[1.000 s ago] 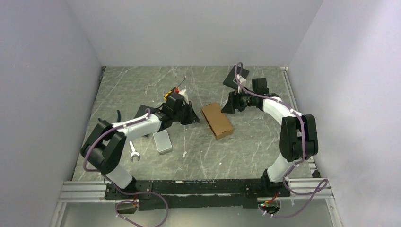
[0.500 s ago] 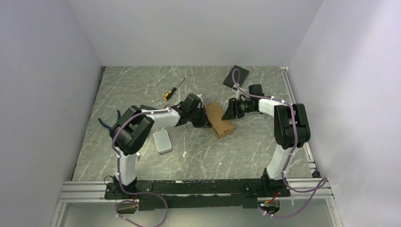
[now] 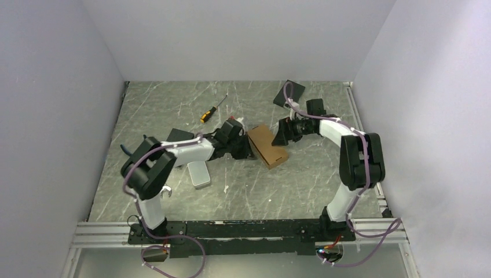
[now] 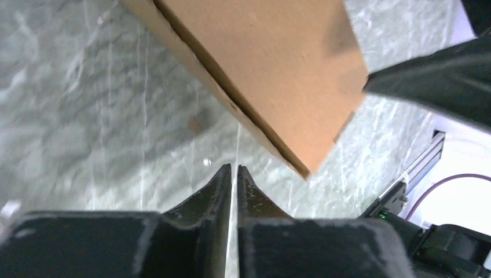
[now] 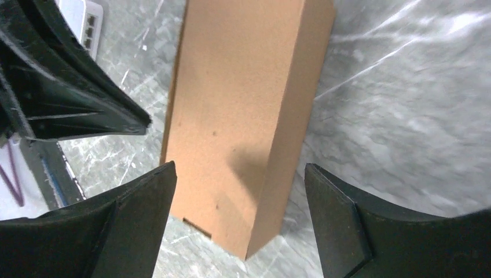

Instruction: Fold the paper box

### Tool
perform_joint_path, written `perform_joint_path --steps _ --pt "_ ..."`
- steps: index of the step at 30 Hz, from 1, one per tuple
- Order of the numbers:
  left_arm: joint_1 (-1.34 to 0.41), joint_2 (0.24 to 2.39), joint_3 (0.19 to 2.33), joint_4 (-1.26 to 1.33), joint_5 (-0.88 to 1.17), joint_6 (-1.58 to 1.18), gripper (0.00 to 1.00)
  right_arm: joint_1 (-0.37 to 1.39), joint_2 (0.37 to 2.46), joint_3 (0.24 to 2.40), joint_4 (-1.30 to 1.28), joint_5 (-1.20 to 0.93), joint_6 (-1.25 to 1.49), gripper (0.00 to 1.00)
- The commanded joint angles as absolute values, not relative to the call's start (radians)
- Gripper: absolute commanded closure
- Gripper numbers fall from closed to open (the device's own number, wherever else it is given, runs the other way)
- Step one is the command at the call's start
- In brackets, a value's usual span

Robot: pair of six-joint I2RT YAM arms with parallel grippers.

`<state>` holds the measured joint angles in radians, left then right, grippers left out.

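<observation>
left jaws closed, beside paper box (image 3: 266, 146); right jaws spread, astride it

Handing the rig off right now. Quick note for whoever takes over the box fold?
Left end effector: shut, empty, tips close to a long side of the paper box.
Right end effector: open, jaws either side of the box, not gripping.
Box: lies flat on the table, between the two arms.
Done: it looks formed into a rectangular carton.
Left: the end flaps can't be judged from these views. Check them, then probably tuck any loose tab.
</observation>
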<state>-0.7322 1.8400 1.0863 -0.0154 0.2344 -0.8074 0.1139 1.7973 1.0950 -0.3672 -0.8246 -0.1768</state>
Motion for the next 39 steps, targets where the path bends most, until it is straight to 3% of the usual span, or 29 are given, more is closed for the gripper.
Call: perform_joint_path --steps 1,5,9,12,17,20,23,28,32,35,39 --pt "-0.739 1.613 0.976 0.068 0.131 -0.775 0.79 0.078 1.608 1.104 -0.394 -0.814 -0.310 0.12" --pt "-0.738 1.441 0.801 0.162 0.097 -0.789 0.49 0.076 1.461 1.042 -0.373 -0.828 -0.376 0.04" --pt "-0.731 1.389 0.633 0.431 0.112 -0.899 0.10 0.054 1.360 0.941 -0.295 -0.958 -0.399 0.00" --pt "-0.708 1.452 0.552 0.671 0.166 -1.007 0.01 0.006 1.389 0.888 -0.232 -1.252 -0.314 0.00" --pt "-0.699 1.627 0.665 0.701 0.261 -1.098 0.00 0.006 1.427 0.882 -0.159 -1.038 -0.209 0.03" --pt "-0.701 1.749 0.756 0.653 0.286 -1.136 0.07 0.006 1.490 0.891 -0.140 -0.946 -0.132 0.10" --pt "-0.701 1.840 0.817 0.630 0.293 -1.165 0.13 0.006 1.566 0.914 -0.164 -0.930 -0.110 0.22" --pt "-0.700 1.931 0.881 0.599 0.291 -1.185 0.21 0.006 1.656 0.928 -0.167 -0.945 -0.084 0.28" --pt "-0.701 1.965 0.909 0.553 0.290 -1.180 0.32 0.023 1.689 0.931 -0.163 -0.947 -0.075 0.29" --pt "-0.699 1.976 0.898 0.567 0.287 -1.192 0.47 0.030 1.713 0.943 -0.182 -0.941 -0.086 0.30" --pt "-0.692 1.989 0.891 0.550 0.288 -1.192 0.55 0.034 1.717 0.950 -0.192 -0.942 -0.098 0.33"
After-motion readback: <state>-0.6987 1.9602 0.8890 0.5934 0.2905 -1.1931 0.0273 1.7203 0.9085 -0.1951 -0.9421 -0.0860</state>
